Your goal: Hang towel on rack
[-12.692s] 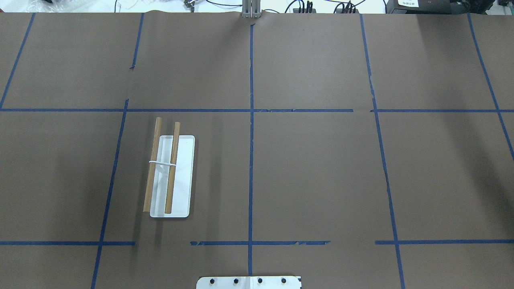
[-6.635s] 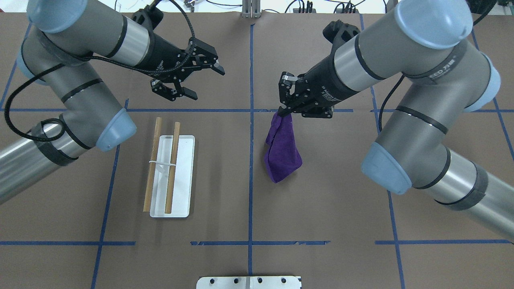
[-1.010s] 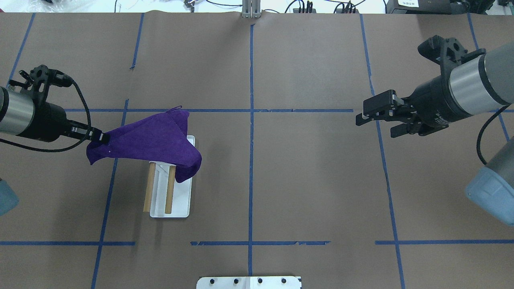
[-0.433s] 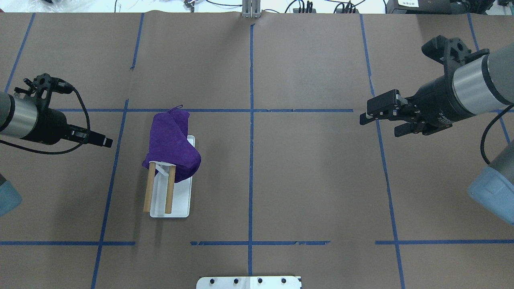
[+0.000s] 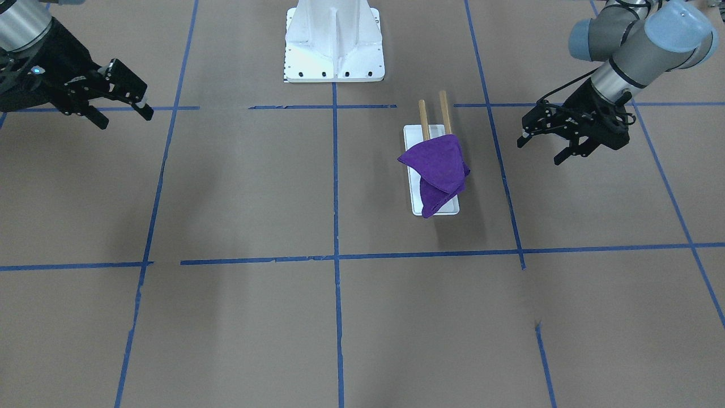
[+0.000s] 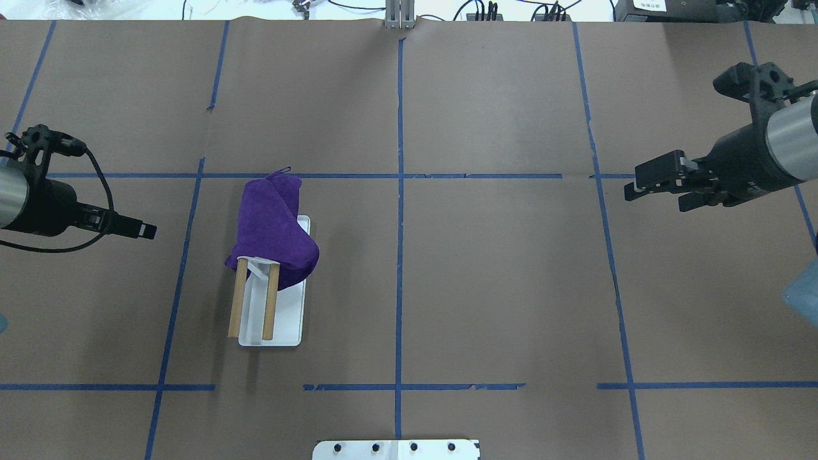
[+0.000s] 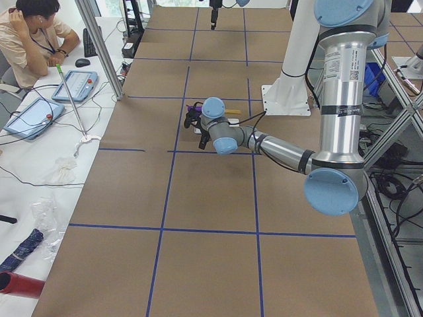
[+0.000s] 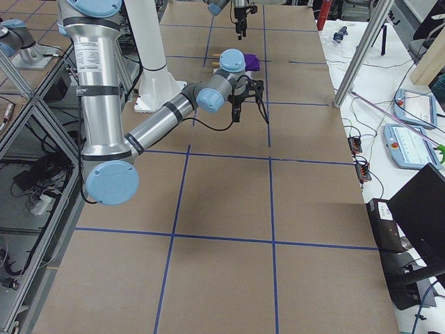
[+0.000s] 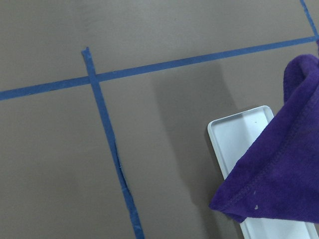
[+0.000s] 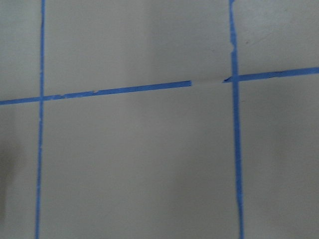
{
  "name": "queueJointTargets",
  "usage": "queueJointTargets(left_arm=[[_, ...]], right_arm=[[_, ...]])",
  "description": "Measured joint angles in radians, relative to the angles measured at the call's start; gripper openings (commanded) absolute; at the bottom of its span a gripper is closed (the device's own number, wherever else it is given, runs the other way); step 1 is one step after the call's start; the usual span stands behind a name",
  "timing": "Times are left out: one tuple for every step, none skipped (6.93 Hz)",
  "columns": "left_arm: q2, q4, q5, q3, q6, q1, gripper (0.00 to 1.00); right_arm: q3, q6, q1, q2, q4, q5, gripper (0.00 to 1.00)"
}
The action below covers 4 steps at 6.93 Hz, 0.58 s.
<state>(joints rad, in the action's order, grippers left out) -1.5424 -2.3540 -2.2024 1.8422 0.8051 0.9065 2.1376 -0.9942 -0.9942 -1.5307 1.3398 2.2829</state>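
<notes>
Purple towel (image 6: 271, 230) draped over the rack (image 6: 289, 316).
It lies bunched across the far end of both wooden bars, one corner drooping toward the white base, so the hanging looks done. The left jaws and right jaws stand spread, empty, well apart from it over the brown surface (image 6: 498, 275).

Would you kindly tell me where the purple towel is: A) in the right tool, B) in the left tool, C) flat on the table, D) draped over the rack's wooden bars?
D: the towel drapes over the rack's bars, while the left tool and right tool are empty.
</notes>
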Motion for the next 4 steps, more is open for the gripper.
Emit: queueJointTargets(left_arm=[[0.007,0.003,-0.004,-0.028,-0.113,0.064,1.0],[0.013,0.033,-0.008,-0.061,-0.273,0.15,1.0],[0.013,0.114,-0.01,-0.08,-0.456,0.248,1.0],[0.006,0.227,-0.011,-0.086,-0.633,0.352,1.0]], right_arm=[[-0.043,0.147,-0.067,-0.045,0.004,0.01,1.0],[-0.109,0.325,-0.152,-0.081,0.007,0.031,1.0],[-0.19,0.504,-0.243,-0.102,0.015,0.056,1.0],[-0.265,0.675,-0.328,-0.109,0.05,0.07,1.0]])
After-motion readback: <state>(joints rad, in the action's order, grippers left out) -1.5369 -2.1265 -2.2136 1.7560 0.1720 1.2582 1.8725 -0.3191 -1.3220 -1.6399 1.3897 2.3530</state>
